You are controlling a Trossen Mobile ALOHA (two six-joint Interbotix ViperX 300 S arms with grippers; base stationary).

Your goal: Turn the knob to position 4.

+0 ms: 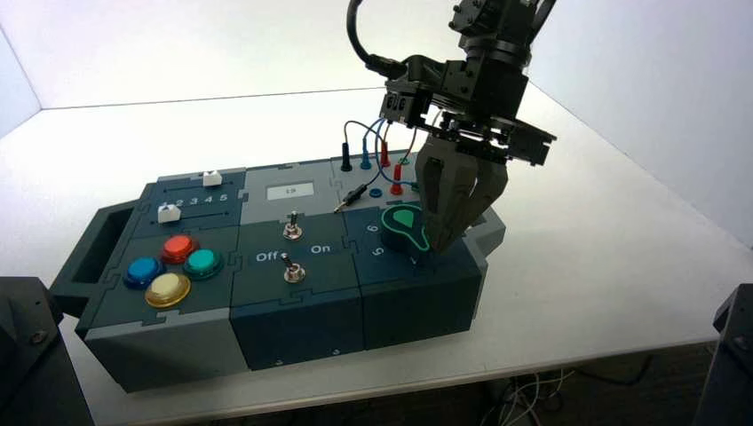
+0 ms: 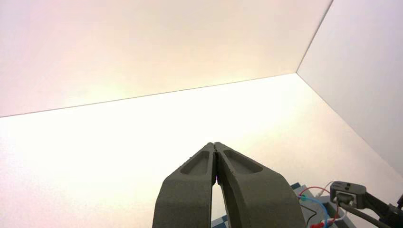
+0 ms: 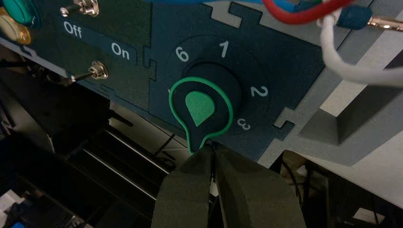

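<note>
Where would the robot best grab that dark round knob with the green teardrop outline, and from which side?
Probably the narrow pointer of the dark knob with green teardrop outline, from above: it juts beyond the round body, so the right end effector, at its tip, might straddle it.

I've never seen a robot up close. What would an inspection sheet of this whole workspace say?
Surface: pale table, carrying the box.
Job's things: green-topped knob, its pointer past the 3; the numeral 4 is not visible in the close view.
Clutter: a black plug with a bare metal tip lying loose on the box.
Grippers: right gripper at the knob's pointer tip, its fingers together; left gripper idle, away from the box, fingers together.
Cables: coloured wires with plugs on the box's far right part, including a red wire; pale cables below the table's front edge.
Surroundings: pale walls behind and at the sides.
</note>
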